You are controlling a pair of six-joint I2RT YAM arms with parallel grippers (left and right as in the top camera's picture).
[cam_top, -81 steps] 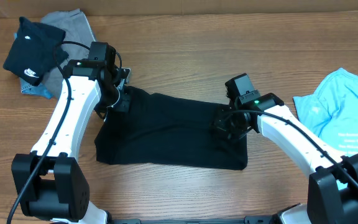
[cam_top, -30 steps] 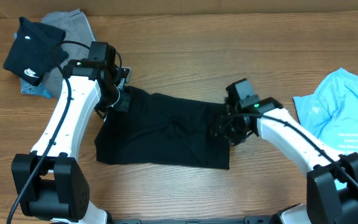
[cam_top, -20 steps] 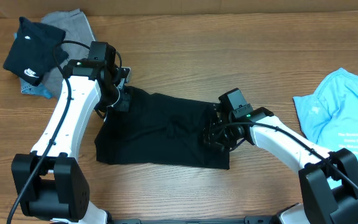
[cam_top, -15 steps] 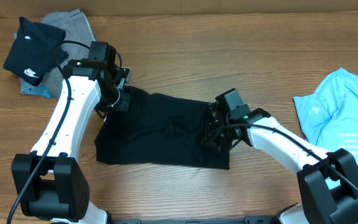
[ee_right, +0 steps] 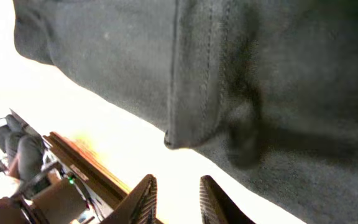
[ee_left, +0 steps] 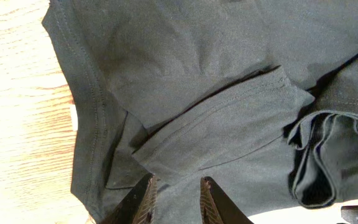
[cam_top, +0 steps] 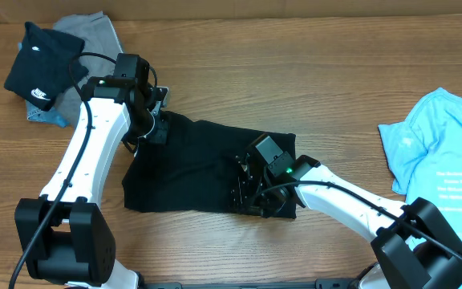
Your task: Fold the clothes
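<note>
The black T-shirt lies spread across the middle of the wooden table, a wide dark shape between the two arms, rumpled along its right side. The left pincer hovers above the cloth at the shirt's far left corner. In the left wrist view its two fingers stand close together with black fabric lying below the narrow gap between them, so it is not holding the black T-shirt. Ahead of them a stitched sleeve lies folded over the body of the shirt, and pale wood shows along the left edge of that view

The right pincer is over the right part of the shirt, near its front edge, with its arm reaching in from the right. In the right wrist view its jaws stand a little apart and only bright table shows between them, so this pincer is released. The cloth, with a stitched hem running through it, lies just beyond the fingertips; whether its edge touches them I cannot tell

At the far left corner of the table a smaller black garment with a white swoosh rests on a grey garment, beside the left arm. At the right edge lies a light blue shirt, well apart from the black one
</note>
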